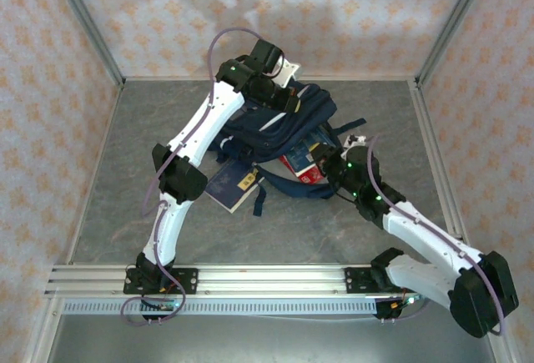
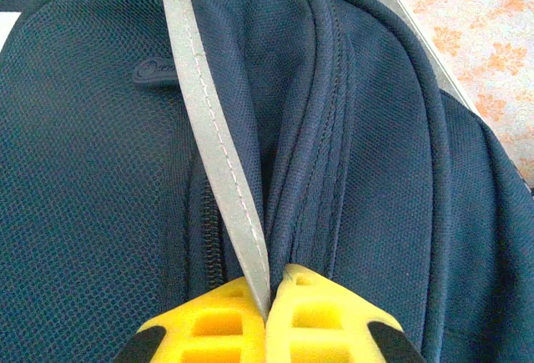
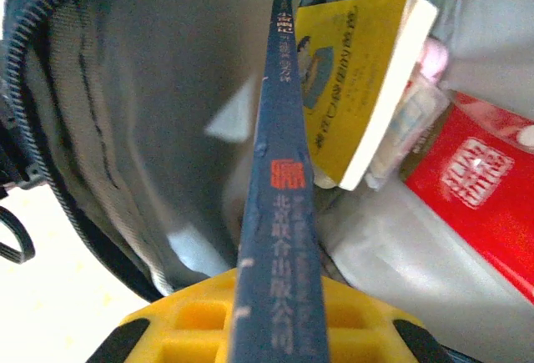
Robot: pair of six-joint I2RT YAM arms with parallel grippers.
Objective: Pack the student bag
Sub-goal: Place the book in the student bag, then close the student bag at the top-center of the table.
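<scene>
Right wrist view is showing me the right jaws clamping a navy book [image 3: 279, 213] edge-on, its long axis pointing straight into the open bag [image 3: 125, 129] lying on the worktop [image 1: 108, 213], while the left jaws are pinching its grey strip [image 2: 213, 138] at the far side.

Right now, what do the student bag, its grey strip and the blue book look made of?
Student bag: likely synthetic mesh fabric, matte, fine dotted weave. Grey strip: smooth webbing or reflective tape, stitched down its middle. Blue book: probably card cover, printed spine lettering.
</scene>
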